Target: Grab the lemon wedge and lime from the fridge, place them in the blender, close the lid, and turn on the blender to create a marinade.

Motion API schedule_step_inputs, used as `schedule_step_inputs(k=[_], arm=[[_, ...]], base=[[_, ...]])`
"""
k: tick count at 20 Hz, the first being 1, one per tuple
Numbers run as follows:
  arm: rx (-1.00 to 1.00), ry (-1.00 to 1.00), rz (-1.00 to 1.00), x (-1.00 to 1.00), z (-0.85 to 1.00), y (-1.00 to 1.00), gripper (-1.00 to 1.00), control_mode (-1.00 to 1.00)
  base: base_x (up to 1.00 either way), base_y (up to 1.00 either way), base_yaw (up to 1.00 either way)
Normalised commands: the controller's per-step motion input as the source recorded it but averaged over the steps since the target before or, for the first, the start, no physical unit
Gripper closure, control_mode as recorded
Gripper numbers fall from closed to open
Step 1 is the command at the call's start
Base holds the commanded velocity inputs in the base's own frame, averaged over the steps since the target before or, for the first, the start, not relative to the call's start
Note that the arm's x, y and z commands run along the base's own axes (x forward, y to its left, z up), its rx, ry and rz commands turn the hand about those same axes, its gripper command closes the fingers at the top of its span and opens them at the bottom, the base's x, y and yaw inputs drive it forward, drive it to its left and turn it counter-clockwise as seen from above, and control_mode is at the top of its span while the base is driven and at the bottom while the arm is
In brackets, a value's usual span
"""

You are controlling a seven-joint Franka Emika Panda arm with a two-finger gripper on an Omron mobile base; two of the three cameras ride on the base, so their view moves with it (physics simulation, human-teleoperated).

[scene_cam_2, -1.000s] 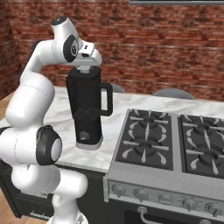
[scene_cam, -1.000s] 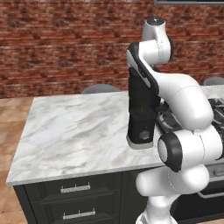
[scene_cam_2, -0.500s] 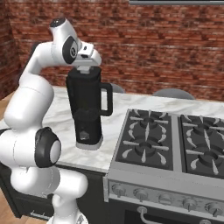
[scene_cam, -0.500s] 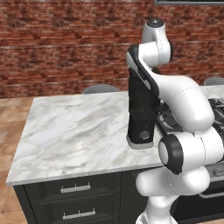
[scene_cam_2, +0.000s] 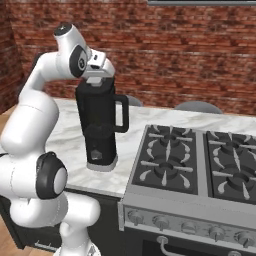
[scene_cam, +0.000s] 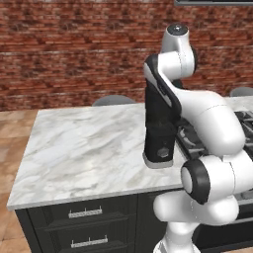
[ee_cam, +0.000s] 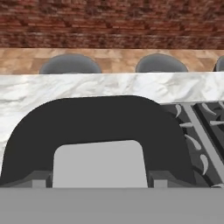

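The black blender [scene_cam: 159,123] [scene_cam_2: 100,130] stands on the marble counter [scene_cam: 84,148] beside the stove. My gripper [scene_cam_2: 98,75] [ee_cam: 99,179] sits right on top of the jar, pointing down at the lid [ee_cam: 100,118] [scene_cam_2: 95,83]. In the hand view the lid is a black cap with a grey square in its middle, and my fingertips [ee_cam: 41,178] press against that square's two sides. In the left base view my own arm hides the jar's top. The lemon wedge, the lime and the fridge are out of view.
A gas stove [scene_cam_2: 200,160] [scene_cam: 195,138] with black grates adjoins the counter on the blender's right. Grey stools [ee_cam: 70,64] [scene_cam: 113,100] stand behind the counter, before a brick wall. Dark drawers [scene_cam: 84,213] run below the counter's front edge.
The arm has sunk slightly, bringing the hand a little lower onto the blender's top. The blender has stayed in place.
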Motion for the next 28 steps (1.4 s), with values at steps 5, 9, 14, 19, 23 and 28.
schedule_step_inputs(k=[5,9,14,19,23,28], arm=[[0.0,0.08,0.0,-0.38,0.0,0.0,1.0,-1.0],[0.0,0.04,0.0,-0.01,0.0,0.0,1.0,-1.0],[0.02,0.16,0.0,0.1,0.11,0.0,1.0,-1.0],[0.01,0.2,0.0,0.1,0.02,0.03,1.0,-1.0],[0.0,0.17,0.01,0.0,-0.41,0.06,1.0,-1.0],[0.0,0.2,0.01,0.0,-0.25,0.06,1.0,-1.0]], base=[[0.0,0.0,0.0],[0.0,0.0,0.0],[0.0,0.0,0.0],[0.0,0.0,0.0],[0.0,0.0,0.0],[0.0,0.0,0.0]])
